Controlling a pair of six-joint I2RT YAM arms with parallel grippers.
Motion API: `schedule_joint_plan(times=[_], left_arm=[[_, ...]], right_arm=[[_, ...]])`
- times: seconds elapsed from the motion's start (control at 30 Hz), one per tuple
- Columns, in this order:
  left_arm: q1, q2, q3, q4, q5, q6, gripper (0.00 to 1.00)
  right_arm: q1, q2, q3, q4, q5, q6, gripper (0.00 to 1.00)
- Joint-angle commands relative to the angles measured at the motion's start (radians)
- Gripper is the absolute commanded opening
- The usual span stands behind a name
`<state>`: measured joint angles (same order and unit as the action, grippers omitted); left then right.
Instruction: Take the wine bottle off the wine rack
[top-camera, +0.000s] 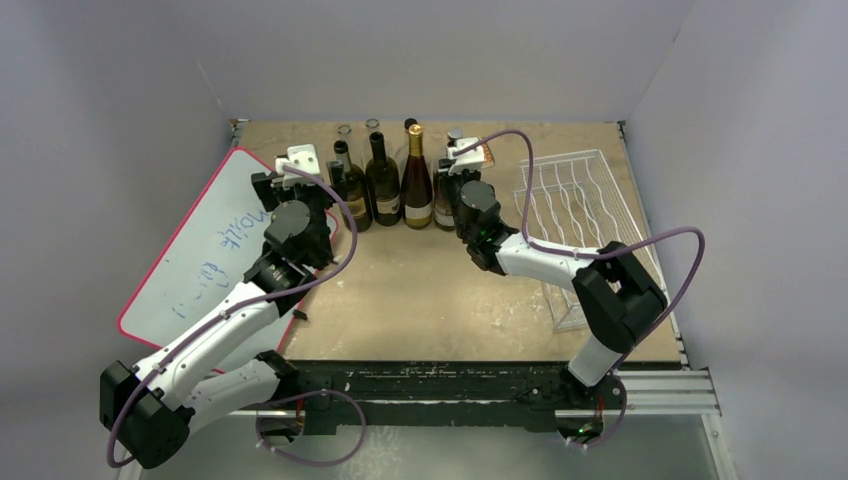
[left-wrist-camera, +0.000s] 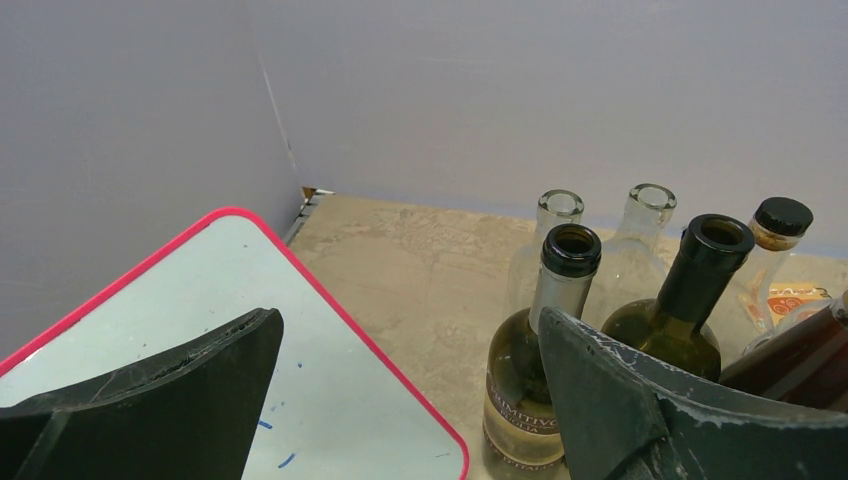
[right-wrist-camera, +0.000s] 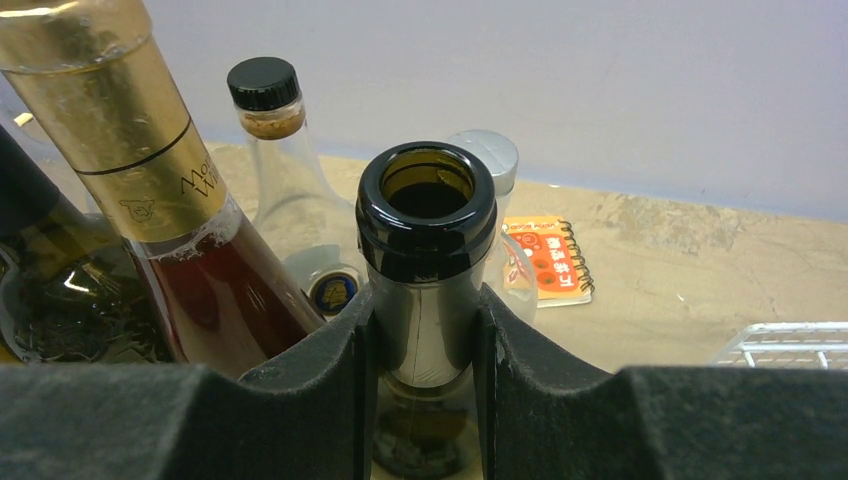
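Back wall (top-camera: 430, 60), left wall (top-camera: 100, 150) and right wall (top-camera: 760, 150) are boxing in the surface (top-camera: 420, 300) on three sides; all are showing plain, matte, grey-lilac. The surface is looking tan, mottled and scuffed, with paler worn patches. A metal rail (top-camera: 665, 392) is running along its near edge. Light is falling soft and even, casting only faint shadows.
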<state>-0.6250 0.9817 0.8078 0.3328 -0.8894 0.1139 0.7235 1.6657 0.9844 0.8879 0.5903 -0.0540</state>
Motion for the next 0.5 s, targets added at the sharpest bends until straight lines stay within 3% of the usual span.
schedule_joint_plan(times=[0.0,0.1,0.23,0.3,0.37,0.47], left_arm=[[-0.002,-0.023,0.040,0.037,0.011,-0.011,1.00],[-0.002,-0.023,0.040,0.037,0.011,-0.011,1.00],[-0.001,-0.019,0.040,0.037,0.008,-0.010,1.00],[-0.002,-0.022,0.042,0.037,0.005,-0.005,1.00],[-0.001,-0.027,0.043,0.037,0.000,0.001,1.00],[0.003,-0.041,0.039,0.042,-0.009,0.011,1.00]], right_arm=[[-0.007,-0.024,0.039,0.176,0.033,0.019,0.10],[-0.006,-0.035,0.028,0.168,0.032,0.030,0.32],[-0.007,-0.058,0.029,0.126,0.016,0.025,0.75],[-0.007,-0.082,0.029,0.097,0.007,0.017,0.90],[-0.007,-0.116,0.024,0.054,-0.002,0.014,0.99],[-0.007,-0.187,0.001,-0.013,-0.010,0.011,1.00]])
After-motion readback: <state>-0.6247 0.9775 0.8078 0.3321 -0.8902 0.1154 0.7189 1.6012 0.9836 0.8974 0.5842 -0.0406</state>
